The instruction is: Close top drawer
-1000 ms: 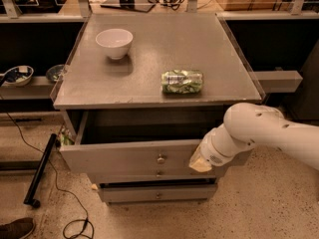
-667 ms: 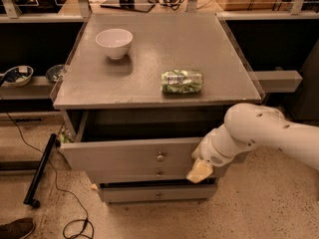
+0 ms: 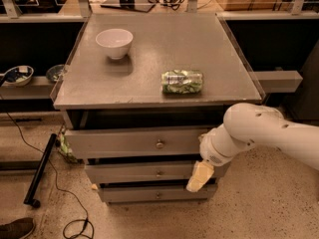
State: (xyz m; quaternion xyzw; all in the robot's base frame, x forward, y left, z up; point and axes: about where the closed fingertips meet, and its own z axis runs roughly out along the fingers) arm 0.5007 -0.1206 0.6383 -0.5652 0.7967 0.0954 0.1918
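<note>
The top drawer (image 3: pixel 124 143) is a wide grey front with a small round knob (image 3: pixel 160 144) at its centre. It stands a little out of the grey cabinet, with a dark gap showing under the cabinet top (image 3: pixel 149 91). My gripper (image 3: pixel 199 177) hangs from the white arm (image 3: pixel 259 133) at the drawer's right end. Its cream tip is just below the drawer front, over the right end of the second drawer (image 3: pixel 144 173). The arm hides the right end of the top drawer.
A white bowl (image 3: pixel 114 43) and a green packet (image 3: pixel 182 81) lie on the cabinet top. A third drawer (image 3: pixel 149 194) sits lowest. A black pole (image 3: pixel 41 169) and cables lie on the floor at left. Shelves flank the cabinet, with bowls on the left one.
The top drawer has slid far back into the cabinet, uncovering the second drawer's front. My gripper has barely moved.
</note>
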